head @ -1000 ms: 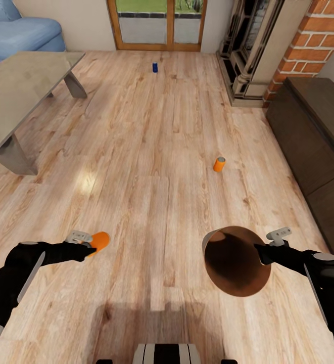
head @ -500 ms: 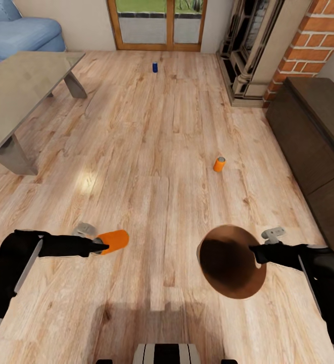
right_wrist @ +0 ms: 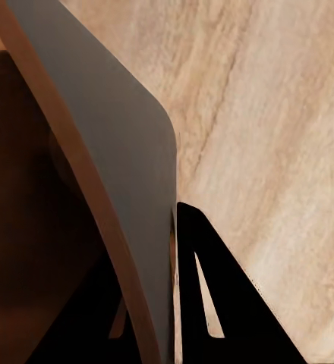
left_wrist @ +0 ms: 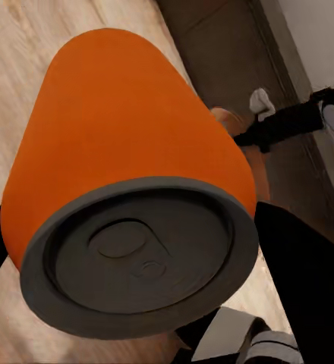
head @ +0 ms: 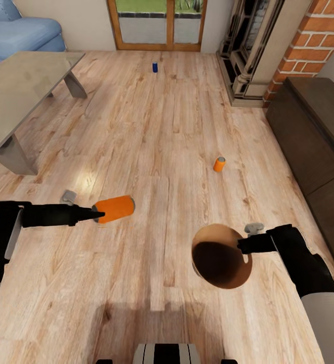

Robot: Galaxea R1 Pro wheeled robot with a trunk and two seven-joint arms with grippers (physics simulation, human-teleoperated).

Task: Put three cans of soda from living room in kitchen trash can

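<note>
Gripping the orange can [head: 114,209] by its side, the left pincer [head: 97,215] carries something light, stiff, probably slippery; the right pincer [head: 241,246] pinches the trash can [head: 218,263] rim.

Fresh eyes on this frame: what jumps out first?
The left gripper holds an orange soda can sideways above the wood floor, and the right gripper grips the rim of the copper-lined trash can, mouth tipped toward the camera. Two more cans stand on the floor: an orange one mid-room and a blue one near the glass doors.
</note>
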